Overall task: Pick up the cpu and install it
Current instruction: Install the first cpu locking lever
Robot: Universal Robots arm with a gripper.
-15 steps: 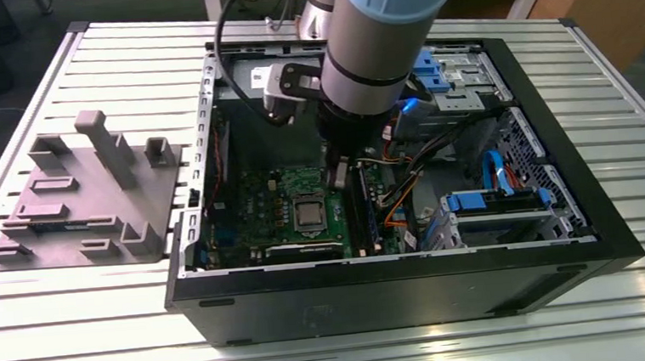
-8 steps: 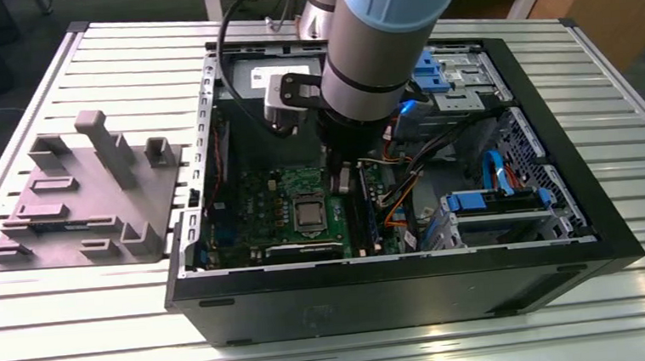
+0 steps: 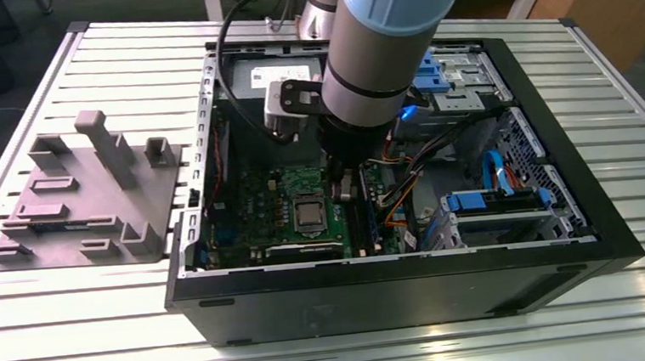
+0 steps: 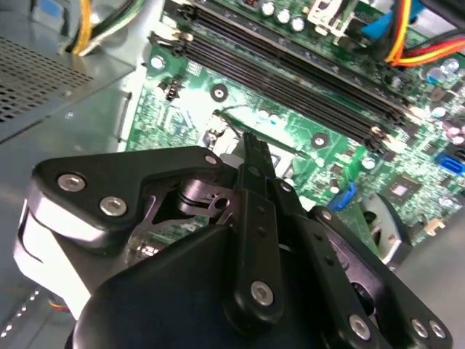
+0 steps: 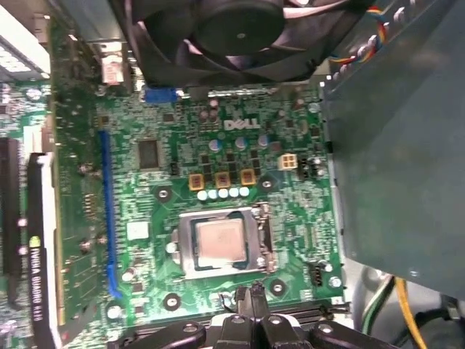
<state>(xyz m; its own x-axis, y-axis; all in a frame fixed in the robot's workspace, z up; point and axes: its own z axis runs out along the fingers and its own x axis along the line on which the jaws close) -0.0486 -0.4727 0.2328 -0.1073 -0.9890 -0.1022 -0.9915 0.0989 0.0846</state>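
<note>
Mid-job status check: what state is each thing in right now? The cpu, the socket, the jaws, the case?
cpu: lying flat inside the socket frame, not gripped.
socket frame: sits around the cpu; whether it is latched cannot be told.
gripper: jaws shut, holding nothing, just beside the socket frame.
computer case: lying on its side, side panel off, inside exposed.

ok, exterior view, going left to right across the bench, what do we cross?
grey parts fixture → cpu → gripper → blue drive caddy
</note>
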